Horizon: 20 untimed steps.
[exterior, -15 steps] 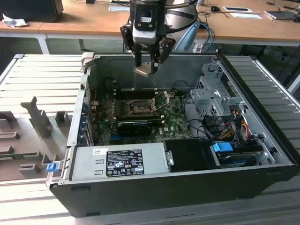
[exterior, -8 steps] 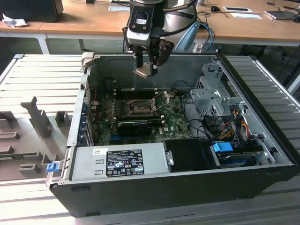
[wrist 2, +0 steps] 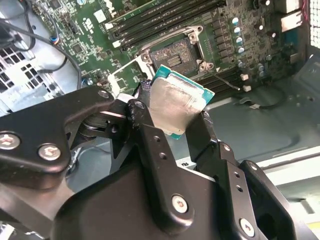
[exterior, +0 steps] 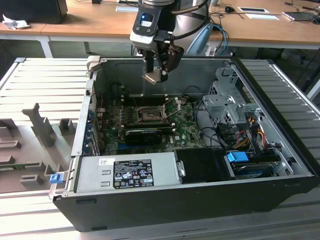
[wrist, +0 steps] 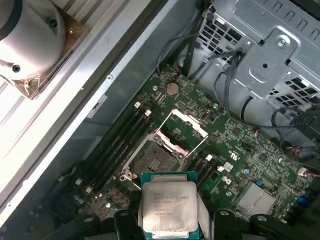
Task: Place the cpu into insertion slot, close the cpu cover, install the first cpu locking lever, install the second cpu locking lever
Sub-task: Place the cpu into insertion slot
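My gripper [exterior: 156,76] hangs above the open computer case, shut on the cpu [exterior: 153,77]. In both wrist views the cpu [wrist 2: 175,102] [wrist: 169,206] shows as a small square chip with a silvery top and green edge, clamped between two black fingers [wrist 2: 150,142]. The insertion slot [exterior: 148,114] [wrist 2: 173,57] [wrist: 152,161] lies uncovered on the green motherboard, some way below the chip. The cpu cover [wrist: 183,128] [wrist 2: 124,78] is a thin metal frame swung up and open beside the slot.
A grey labelled power-supply box [exterior: 127,172] lines the case's near side. A long black card [exterior: 142,134] lies just in front of the socket. A metal drive cage [exterior: 227,100] and bundled cables [exterior: 250,130] crowd the exterior view's right. Memory slots [wrist: 117,150] run beside the socket.
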### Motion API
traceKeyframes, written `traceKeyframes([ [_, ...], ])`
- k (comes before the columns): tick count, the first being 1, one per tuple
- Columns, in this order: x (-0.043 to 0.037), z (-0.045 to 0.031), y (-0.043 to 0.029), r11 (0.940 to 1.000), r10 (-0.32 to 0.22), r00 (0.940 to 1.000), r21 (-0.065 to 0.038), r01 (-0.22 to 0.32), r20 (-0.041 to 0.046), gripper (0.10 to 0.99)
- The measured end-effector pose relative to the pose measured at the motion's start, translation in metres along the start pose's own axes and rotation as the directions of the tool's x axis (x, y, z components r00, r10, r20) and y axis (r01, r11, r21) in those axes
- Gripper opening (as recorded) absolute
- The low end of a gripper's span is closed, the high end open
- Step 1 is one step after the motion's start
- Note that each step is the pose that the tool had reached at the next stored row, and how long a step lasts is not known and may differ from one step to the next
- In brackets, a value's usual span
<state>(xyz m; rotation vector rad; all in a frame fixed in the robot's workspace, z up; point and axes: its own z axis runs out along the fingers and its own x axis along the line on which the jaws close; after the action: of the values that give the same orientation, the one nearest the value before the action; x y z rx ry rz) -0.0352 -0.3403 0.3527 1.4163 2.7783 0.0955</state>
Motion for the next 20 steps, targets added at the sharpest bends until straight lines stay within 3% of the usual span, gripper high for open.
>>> traceKeyframes([
  [10, 0.0, 0.0019, -0.0001, 0.9938, 0.111, 0.9938, -0.001, -0.111, 0.0071, 0.525],
  [14, 0.0, 0.003, -0.0002, 0.9845, 0.175, 0.9844, -0.003, -0.175, 0.0111, 0.525],
  [16, 0.0, 0.0039, -0.0002, 0.9762, 0.217, 0.9761, -0.003, -0.217, 0.0138, 0.525],
  [20, -0.0001, 0.0046, -0.0003, 0.9653, 0.261, 0.9652, -0.004, -0.261, 0.0166, 0.525],
])
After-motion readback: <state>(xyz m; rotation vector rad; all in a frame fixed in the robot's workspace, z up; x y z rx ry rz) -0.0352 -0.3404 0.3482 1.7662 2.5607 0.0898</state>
